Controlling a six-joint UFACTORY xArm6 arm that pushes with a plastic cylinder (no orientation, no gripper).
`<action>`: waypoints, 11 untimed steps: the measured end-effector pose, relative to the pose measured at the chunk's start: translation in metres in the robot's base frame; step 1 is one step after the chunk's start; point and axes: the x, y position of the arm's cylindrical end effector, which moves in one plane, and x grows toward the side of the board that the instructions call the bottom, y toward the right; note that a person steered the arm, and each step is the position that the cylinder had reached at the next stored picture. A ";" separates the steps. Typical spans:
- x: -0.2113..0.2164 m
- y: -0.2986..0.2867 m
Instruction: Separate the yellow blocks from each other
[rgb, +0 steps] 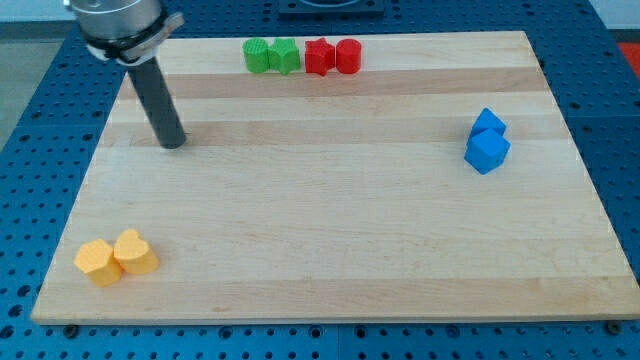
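At the view's left, near the bottom corner of the counter (330, 230), two yellow blocks touch side by side: a yellow hexagonal block (97, 261) on the left and a yellow heart-shaped block (134, 252) on its right. Their outlines are small, so those shapes are only roughly readable.

Above them, toward the counter's top left corner, the arm's metal collar is cut off by the view's top edge, and only its lower part shows. From it a dark rod slants down and slightly rightward to my tip (173, 143), which rests on the counter, well apart from the yellow pair and up the view from it. The end effector is this plain rod, with no parts to spread or close, and it touches no block.

Along the counter's top edge sit a green block (258, 55) and a second green block (285, 56), touching, then a red block (319, 56) and a red cylinder (348, 55), also touching; their exact shapes are hard to make out.

Near the counter's right edge two blue blocks press together, a blue cube (488, 151) in front partly hiding the rear blue block (489, 123).
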 end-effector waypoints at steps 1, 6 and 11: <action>0.024 -0.039; 0.145 -0.089; 0.191 -0.043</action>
